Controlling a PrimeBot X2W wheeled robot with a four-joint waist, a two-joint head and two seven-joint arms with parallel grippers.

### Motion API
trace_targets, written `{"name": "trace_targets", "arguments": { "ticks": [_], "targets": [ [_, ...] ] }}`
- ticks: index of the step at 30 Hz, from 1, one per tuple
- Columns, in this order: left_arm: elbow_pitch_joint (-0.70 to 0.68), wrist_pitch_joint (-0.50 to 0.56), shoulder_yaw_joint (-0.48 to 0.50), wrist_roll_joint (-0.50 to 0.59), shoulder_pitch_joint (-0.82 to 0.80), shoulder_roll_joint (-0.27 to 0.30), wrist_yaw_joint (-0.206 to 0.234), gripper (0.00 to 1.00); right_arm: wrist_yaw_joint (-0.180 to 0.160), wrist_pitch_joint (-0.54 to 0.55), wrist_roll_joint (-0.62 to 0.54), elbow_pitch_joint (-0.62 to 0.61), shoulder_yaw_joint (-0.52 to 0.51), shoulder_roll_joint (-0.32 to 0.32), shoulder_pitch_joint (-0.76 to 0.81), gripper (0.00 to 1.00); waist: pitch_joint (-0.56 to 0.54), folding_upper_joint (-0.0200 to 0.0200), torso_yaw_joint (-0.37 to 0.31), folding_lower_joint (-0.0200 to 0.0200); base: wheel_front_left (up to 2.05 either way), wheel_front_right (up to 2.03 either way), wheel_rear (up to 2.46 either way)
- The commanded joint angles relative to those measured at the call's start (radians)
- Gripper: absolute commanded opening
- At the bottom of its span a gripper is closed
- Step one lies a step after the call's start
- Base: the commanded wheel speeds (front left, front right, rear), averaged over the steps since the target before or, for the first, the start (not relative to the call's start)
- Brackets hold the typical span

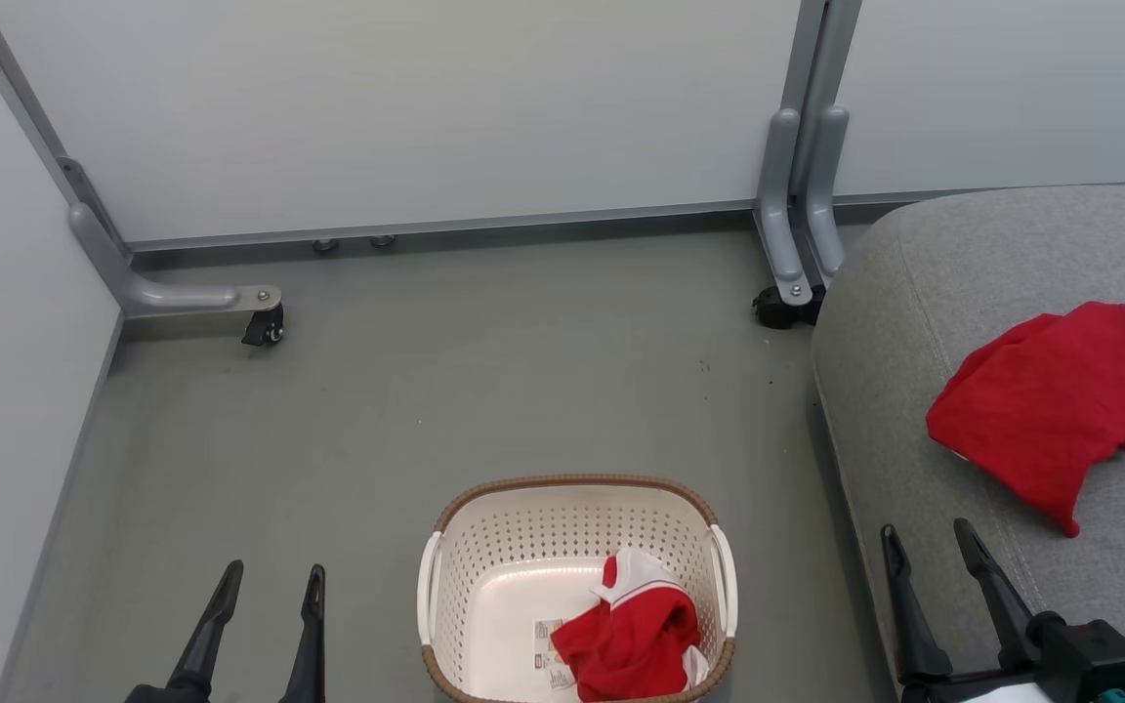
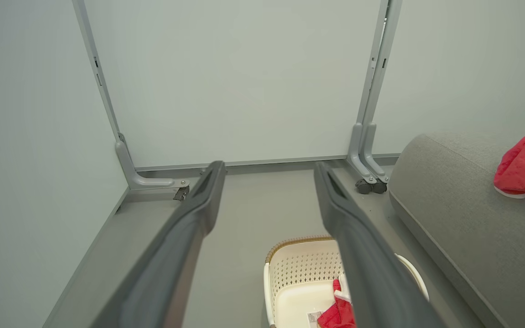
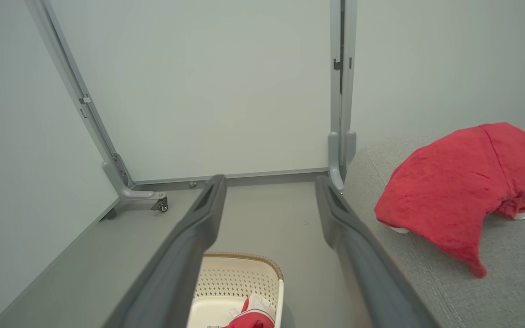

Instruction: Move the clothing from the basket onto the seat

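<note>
The cream perforated basket (image 1: 484,586) with a brown rim stands on the grey floor at the bottom centre. A crumpled red-and-white garment (image 1: 633,630) lies in its right half, also seen as the red-and-white garment (image 3: 251,314). A plain red shirt (image 1: 1051,400) rests on the grey seat (image 1: 924,293) at the right. My left gripper (image 1: 271,578) hangs open to the left of the basket, holding nothing. My right gripper (image 1: 926,537) is open over the seat's front-left edge, right of the basket and below the shirt. Both wrist views show spread, empty fingers (image 2: 208,191) (image 3: 335,205).
Pale partition panels close off the back and left, standing on grey metal feet with castors (image 1: 265,327) (image 1: 777,308). Bare grey floor (image 1: 484,381) stretches between the panels and the basket. The seat's rounded corner rises at the right.
</note>
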Motion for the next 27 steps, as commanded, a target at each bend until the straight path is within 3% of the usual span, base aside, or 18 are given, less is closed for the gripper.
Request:
{"name": "trace_targets", "arguments": {
  "ticks": [1,7,11,20,27],
  "targets": [
    [0.005,0.000,-0.007,-0.009,-0.017,0.010,-0.003,1.00,-0.001,-0.001,0.001,-0.005,-0.005,-0.003,-0.013,1.00,0.004,0.0000,0.000,0.0001,0.00,0.00,0.00],
    [0.032,0.000,-0.075,-0.026,-0.061,0.041,-0.003,1.00,-0.001,-0.001,0.001,-0.014,-0.034,-0.003,-0.020,1.00,0.043,0.0000,-0.012,0.0001,0.00,0.00,0.00],
    [0.053,0.000,-0.130,-0.043,-0.136,0.080,-0.003,1.00,-0.001,-0.001,0.024,-0.036,-0.072,-0.003,-0.057,1.00,0.125,0.0000,-0.026,0.0001,0.00,0.00,0.00],
    [0.144,0.000,-0.372,-0.148,-0.439,0.243,-0.003,1.00,-0.001,-0.001,0.040,-0.099,-0.118,-0.003,-0.194,1.00,0.368,0.0000,-0.100,0.0001,0.00,0.00,0.00],
    [0.180,0.000,-0.546,-0.201,-0.648,0.334,-0.003,1.00,-0.001,-0.001,0.065,-0.145,-0.143,-0.002,-0.244,1.00,0.512,0.0000,-0.169,0.0001,0.00,0.00,0.00]
  ]
}}
